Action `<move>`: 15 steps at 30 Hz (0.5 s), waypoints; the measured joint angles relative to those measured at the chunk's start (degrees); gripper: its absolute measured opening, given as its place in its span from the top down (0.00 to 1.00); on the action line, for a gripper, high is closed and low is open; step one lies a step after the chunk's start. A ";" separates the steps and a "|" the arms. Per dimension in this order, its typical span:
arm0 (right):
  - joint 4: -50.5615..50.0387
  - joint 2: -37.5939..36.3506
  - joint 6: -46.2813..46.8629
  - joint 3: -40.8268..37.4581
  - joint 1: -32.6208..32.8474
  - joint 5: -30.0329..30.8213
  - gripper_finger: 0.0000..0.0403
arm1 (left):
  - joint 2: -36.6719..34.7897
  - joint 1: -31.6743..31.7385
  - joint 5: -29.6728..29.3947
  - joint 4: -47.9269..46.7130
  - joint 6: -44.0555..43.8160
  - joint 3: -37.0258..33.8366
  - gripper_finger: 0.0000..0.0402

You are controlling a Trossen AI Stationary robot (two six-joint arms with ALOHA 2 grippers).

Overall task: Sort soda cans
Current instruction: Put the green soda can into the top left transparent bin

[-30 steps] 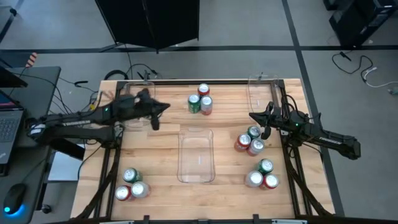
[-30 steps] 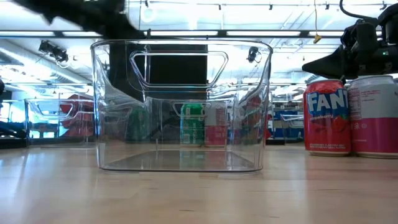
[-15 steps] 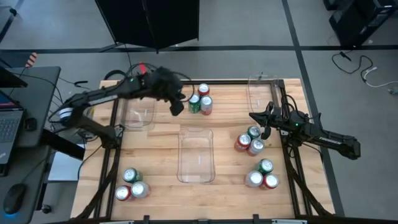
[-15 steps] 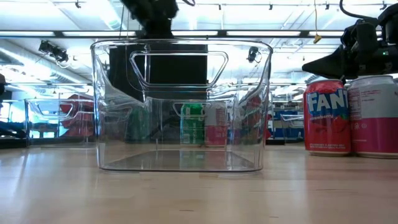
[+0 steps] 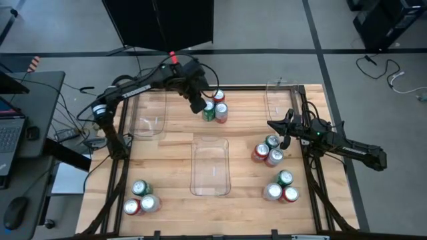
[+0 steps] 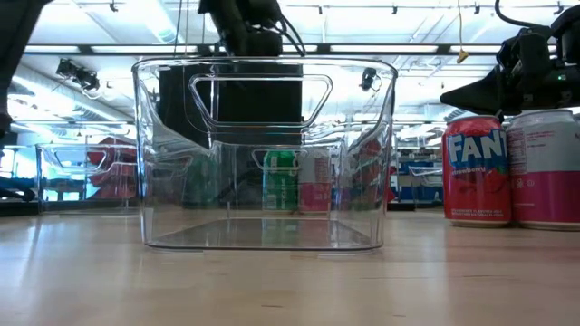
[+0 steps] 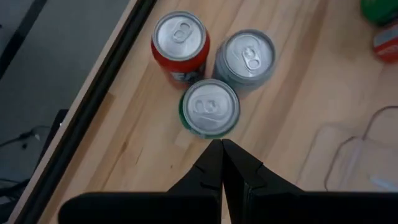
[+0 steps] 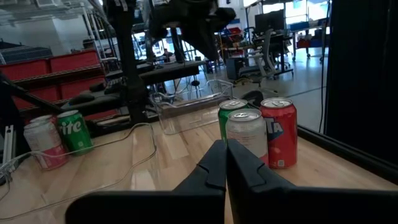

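Three soda cans stand together at the table's far middle: a red one (image 7: 181, 40), a silver one (image 7: 247, 55) and a green one (image 7: 209, 107). My left gripper (image 7: 221, 146) is shut and tipped downward, hovering above the green can (image 5: 208, 111) without touching it. Further clusters of three stand at the right (image 5: 268, 151), near right (image 5: 282, 189) and near left (image 5: 141, 199). My right gripper (image 5: 270, 124) is shut and level, waiting at the right edge beside the right cluster.
A clear bin (image 5: 211, 167) stands in the table's middle, another at the far left (image 5: 148, 115), a third at the far right (image 5: 279, 100). The low view looks through the middle bin (image 6: 263, 154), with a red can (image 6: 476, 167) and a silver-pink can (image 6: 546, 167) beside it.
My left gripper has swung from above the far-left bin toward the table's right and far edge, sinking a little and tipping downward, to the three cans at the far middle. Its fingers have stayed shut. No can has moved.
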 joint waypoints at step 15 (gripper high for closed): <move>0.00 0.01 0.00 0.00 0.01 -0.02 1.00 | 5.82 0.32 -1.78 0.54 9.84 8.61 0.65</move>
